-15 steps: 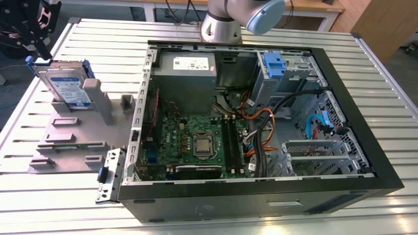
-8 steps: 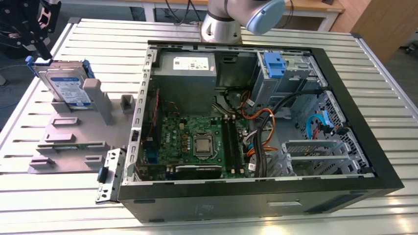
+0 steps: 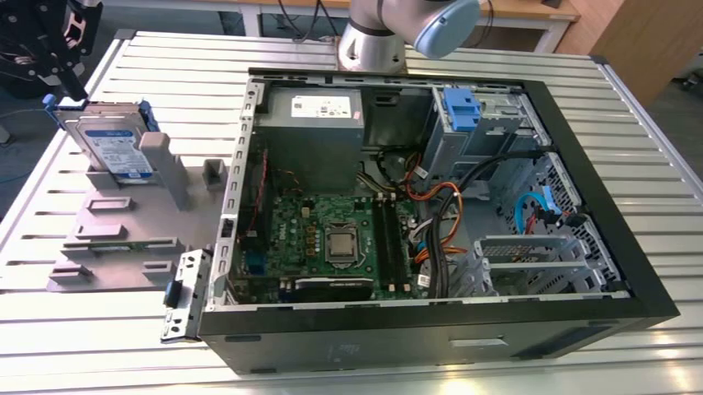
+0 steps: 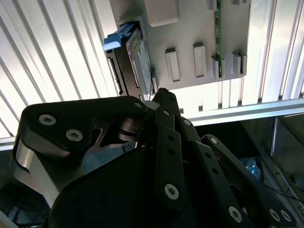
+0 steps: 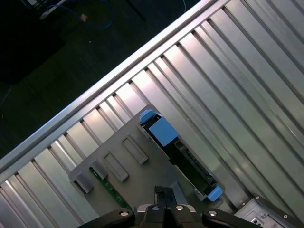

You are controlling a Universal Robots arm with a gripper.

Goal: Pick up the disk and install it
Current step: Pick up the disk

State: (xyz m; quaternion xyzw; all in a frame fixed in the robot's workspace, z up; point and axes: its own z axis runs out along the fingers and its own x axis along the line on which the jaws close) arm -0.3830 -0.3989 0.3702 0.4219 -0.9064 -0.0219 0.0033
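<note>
I see the disk [image 3: 110,144] standing on edge in the grey stand [image 3: 121,239] on the worktop [image 3: 99,337], outside the case [image 3: 439,329], not yet installed, with my hand [image 3: 68,82] hanging at its top edge, shut on nothing.

Exterior view: high, oblique, whole table [image 3: 99,337]. Both wrist views: close above disk [image 4: 137,59] [image 5: 187,159].
</note>
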